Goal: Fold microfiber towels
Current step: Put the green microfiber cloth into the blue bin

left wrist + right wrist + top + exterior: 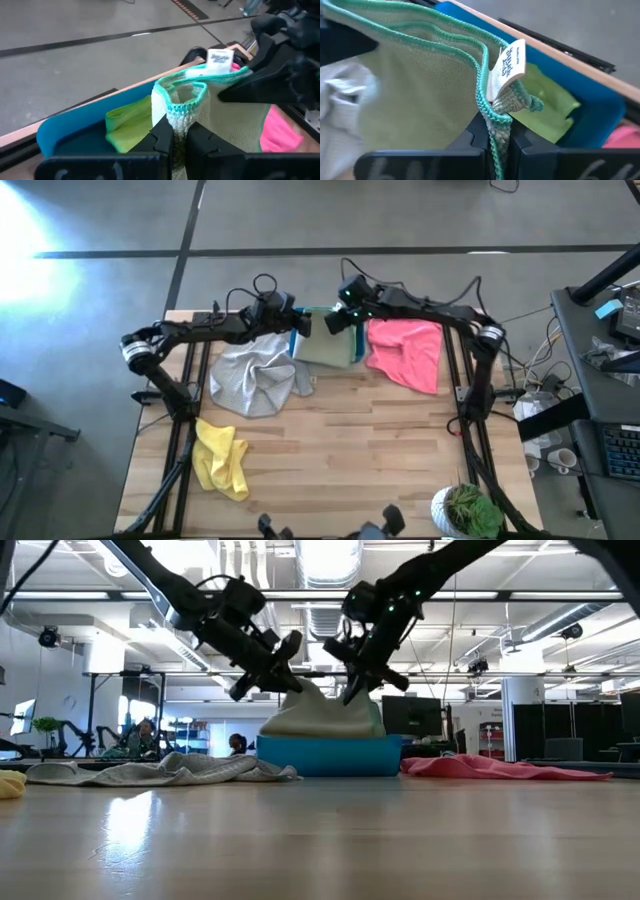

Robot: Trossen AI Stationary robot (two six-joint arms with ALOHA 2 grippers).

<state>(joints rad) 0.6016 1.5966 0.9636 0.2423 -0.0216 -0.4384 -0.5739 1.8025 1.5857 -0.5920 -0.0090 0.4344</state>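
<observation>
Over the blue rectangular plastic bin [322,340] at twelve o'clock on the table [350,450], left gripper [179,142] and right gripper [495,140] each have jaws clamped on the pale sage green microfiber towel [325,715]; the crumpled light grey [255,375], pink [408,350] and yellow towels [222,458] await folding.

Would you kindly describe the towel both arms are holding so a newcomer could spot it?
Find the blue bin at the table's far edge. Draped over it, between the light grey towel and the pink towel, hangs the pale sage green towel. It alone has teal stitched edging and both pincers gripping it.

Grey concrete floor [300,215] w/ dark seams, exposed ceiling ducts [330,560], desks at right.
</observation>
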